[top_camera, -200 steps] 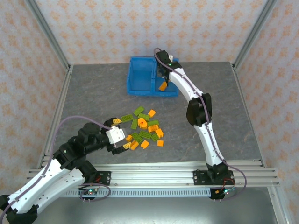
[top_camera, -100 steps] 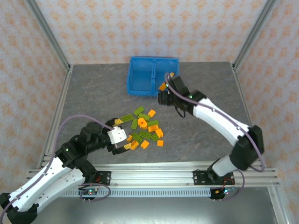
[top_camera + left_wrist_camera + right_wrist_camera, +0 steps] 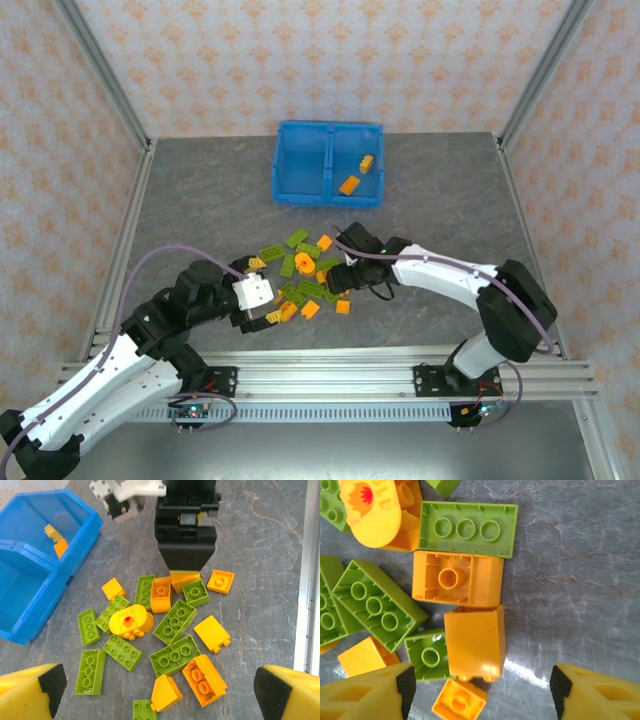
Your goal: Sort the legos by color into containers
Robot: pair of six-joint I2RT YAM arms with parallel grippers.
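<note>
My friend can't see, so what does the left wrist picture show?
Green and orange legos lie on a grey table below the open left gripper. The right gripper hovers at the far side; a blue bin holds two orange bricks.

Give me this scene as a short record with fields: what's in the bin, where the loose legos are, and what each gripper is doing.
bin: blue bin, two compartments side by side
right compartment: two orange bricks
left compartment: no bricks seen
loose legos: green and orange pile on the grey table, nearer the arms than the bin
left gripper: open, holding nothing, at the pile's left edge
right gripper: open, over an orange brick in the pile
</note>
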